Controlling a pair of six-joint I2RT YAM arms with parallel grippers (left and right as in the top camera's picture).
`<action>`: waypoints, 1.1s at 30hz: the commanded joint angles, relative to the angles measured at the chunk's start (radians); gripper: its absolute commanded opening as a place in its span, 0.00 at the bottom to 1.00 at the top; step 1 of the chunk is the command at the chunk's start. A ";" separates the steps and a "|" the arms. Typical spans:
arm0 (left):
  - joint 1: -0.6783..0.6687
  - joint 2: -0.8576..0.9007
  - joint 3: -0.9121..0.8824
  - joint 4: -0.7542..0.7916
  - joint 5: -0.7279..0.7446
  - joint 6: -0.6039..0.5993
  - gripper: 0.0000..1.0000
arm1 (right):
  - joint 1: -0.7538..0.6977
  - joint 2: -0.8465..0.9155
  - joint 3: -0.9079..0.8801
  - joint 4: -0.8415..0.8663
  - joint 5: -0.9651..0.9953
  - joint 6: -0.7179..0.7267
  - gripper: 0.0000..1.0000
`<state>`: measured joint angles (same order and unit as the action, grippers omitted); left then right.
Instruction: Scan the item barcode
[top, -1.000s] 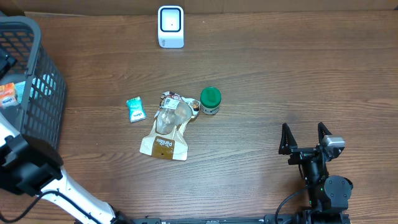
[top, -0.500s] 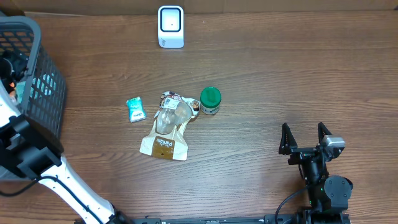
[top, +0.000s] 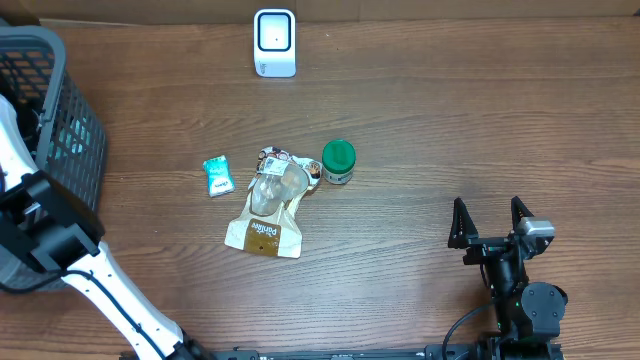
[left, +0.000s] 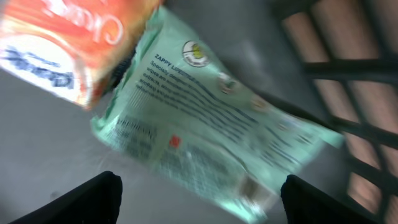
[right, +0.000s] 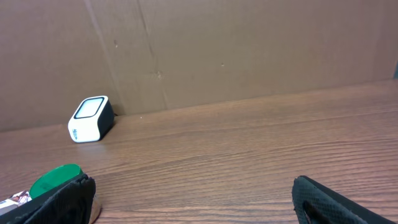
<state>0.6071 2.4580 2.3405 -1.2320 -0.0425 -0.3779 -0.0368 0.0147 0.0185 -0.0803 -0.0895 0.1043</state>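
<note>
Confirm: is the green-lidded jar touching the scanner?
No, the green-lidded jar sits mid-table beside the pouch, well apart from the scanner.

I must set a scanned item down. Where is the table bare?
Bare wood lies between the scanner and the green-lidded jar, and right of the jar up to the right end effector. It is crowded around the pouch.

Even, soft light falls on the table (top: 450, 120), sharp overhead. Ahead of the left gripper (left: 202, 202) the mint packet (left: 211, 118) is blurred, print smeared. The right gripper's fingertips (right: 62, 202) are dark and unfocused.
</note>
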 joint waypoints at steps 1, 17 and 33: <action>-0.005 0.061 -0.006 0.019 -0.039 -0.042 0.85 | 0.004 -0.011 -0.011 0.004 -0.002 -0.001 1.00; -0.006 0.169 -0.008 0.014 -0.039 -0.032 0.24 | 0.004 -0.011 -0.011 0.004 -0.002 -0.001 1.00; 0.001 0.026 0.015 -0.082 -0.033 -0.019 0.04 | 0.004 -0.011 -0.011 0.004 -0.002 -0.001 1.00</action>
<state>0.5964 2.5286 2.3756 -1.2873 -0.0578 -0.4126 -0.0368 0.0147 0.0185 -0.0807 -0.0895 0.1047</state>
